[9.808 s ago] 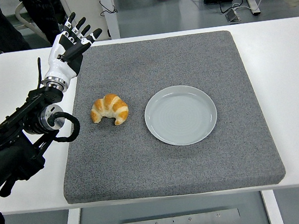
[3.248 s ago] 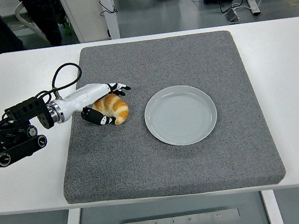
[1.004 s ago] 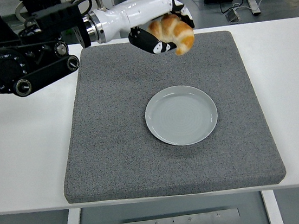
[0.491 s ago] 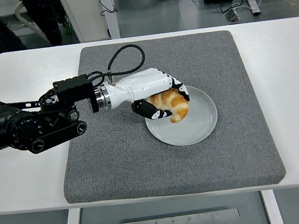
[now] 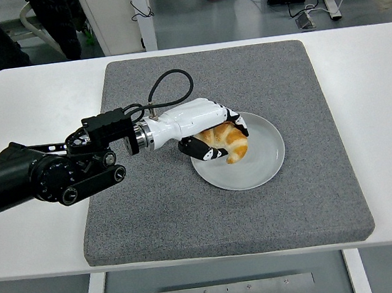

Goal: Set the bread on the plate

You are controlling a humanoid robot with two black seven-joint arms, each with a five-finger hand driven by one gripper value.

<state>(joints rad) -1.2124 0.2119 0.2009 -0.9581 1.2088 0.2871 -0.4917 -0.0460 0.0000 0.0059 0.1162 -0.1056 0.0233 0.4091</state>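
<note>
Currently the left hand (image 5: 211,127) is clamped around the golden-brown crescent croissant (image 5: 227,141), which is held just above the round pale grey plate (image 5: 266,163).

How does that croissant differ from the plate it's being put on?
The croissant is golden brown with paler stripes, while the plate is plain pale grey. The croissant is curved and lumpy; the plate is round and flat. The croissant is smaller and covers only the plate's left part. The left hand is wrapped around the croissant, whereas the plate lies free on the grey mat. Both sit over the mat's middle.
</note>
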